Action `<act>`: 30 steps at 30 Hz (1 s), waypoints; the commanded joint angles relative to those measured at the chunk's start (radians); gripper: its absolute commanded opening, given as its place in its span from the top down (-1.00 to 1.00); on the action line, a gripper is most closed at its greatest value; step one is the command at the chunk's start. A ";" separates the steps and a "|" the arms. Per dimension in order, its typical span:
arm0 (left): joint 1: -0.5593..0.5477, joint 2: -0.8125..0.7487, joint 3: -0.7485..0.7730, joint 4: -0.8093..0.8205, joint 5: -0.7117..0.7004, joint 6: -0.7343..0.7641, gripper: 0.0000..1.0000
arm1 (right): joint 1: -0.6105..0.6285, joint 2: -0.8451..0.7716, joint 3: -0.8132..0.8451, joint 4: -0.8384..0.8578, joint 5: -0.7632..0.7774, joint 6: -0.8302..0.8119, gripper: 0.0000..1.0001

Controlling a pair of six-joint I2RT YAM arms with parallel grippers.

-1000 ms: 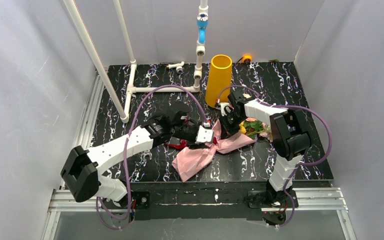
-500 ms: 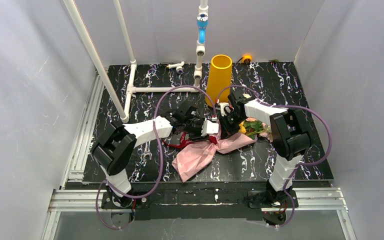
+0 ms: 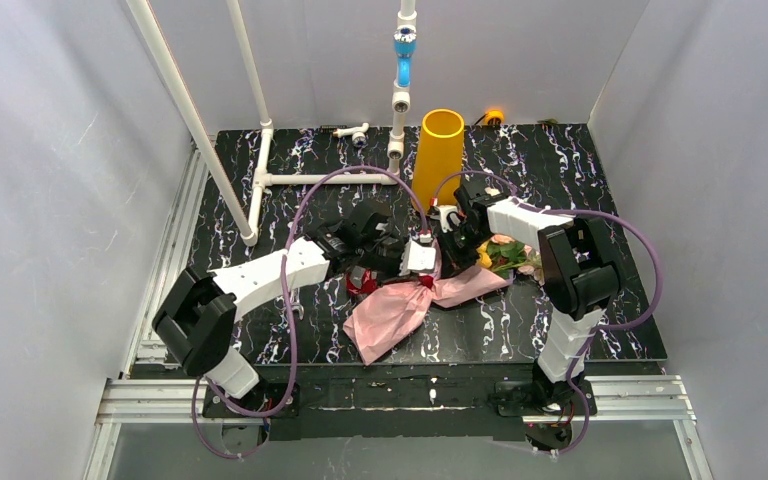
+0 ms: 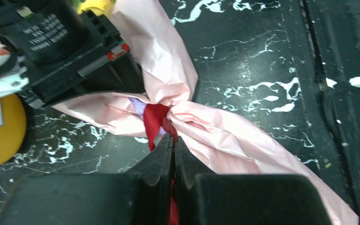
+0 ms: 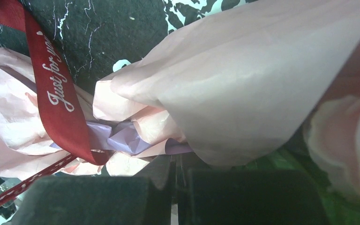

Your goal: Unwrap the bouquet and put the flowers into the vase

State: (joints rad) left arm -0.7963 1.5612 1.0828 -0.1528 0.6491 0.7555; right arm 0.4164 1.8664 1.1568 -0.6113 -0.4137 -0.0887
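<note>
Ribbon (image 4: 154, 119), glossy dark red, sits pinched by left fingers (image 4: 157, 161); right fingers (image 5: 161, 187) closed under crinkled pink paper (image 5: 243, 84).

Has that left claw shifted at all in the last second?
Yes. The left gripper has crept a little to the right and toward the yellow vase, closing on the red ribbon tying the bouquet.

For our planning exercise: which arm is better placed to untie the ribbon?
Left: the left claw is shut on the ribbon; the right claw is shut, apart from it.
</note>
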 commanded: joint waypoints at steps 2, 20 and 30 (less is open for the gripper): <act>-0.007 -0.157 -0.024 -0.045 0.136 0.002 1.00 | 0.015 0.132 -0.068 0.014 0.256 -0.045 0.97; 0.036 -0.225 -0.059 -0.076 0.134 0.014 0.35 | 0.015 0.132 -0.068 0.010 0.201 -0.052 0.97; 0.033 0.027 -0.010 0.129 0.027 0.036 0.21 | 0.015 0.139 -0.046 -0.001 0.159 -0.048 0.97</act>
State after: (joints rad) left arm -0.7612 1.5066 1.0492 -0.0872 0.7090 0.7876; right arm 0.4274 1.8877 1.1709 -0.6327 -0.4767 -0.0715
